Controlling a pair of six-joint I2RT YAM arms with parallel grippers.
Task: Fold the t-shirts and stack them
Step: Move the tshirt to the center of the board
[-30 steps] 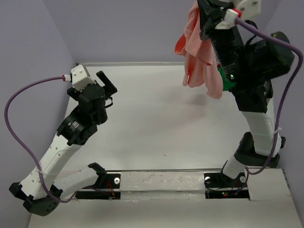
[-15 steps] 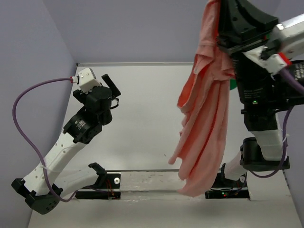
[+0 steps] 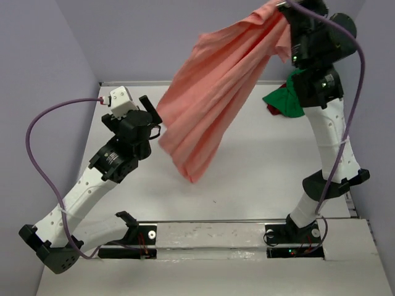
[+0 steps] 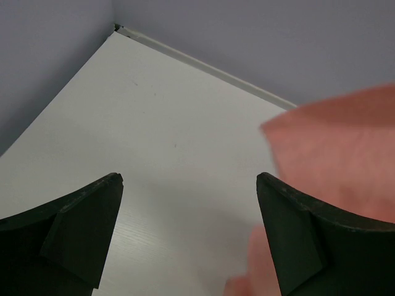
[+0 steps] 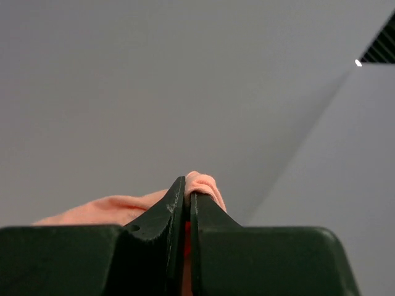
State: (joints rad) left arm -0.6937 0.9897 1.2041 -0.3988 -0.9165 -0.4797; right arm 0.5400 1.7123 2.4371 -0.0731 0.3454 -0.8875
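Salmon cloth of the pink t-shirt (image 3: 213,105) hung flared above the bench (image 3: 247,185), one edge clenched in the right pincer (image 5: 187,188) high at far right. Beside it the left pincer (image 4: 188,179) gaped empty. Light, limp stuff, I judged; best taken at a free hem corner.

T-shirts: three were in view, one salmon pink t-shirt (image 3: 210,105), one green t-shirt (image 3: 285,102) and one dark red t-shirt under the green.
Arms: two, the left arm (image 3: 86,188) and the right arm (image 3: 333,139).
Grippers: two, the left gripper (image 4: 188,179) and the right gripper (image 5: 187,185).
Cables: two, the left purple cable (image 3: 34,126) and the right purple cable (image 3: 359,74).
Table (image 3: 247,185): one.
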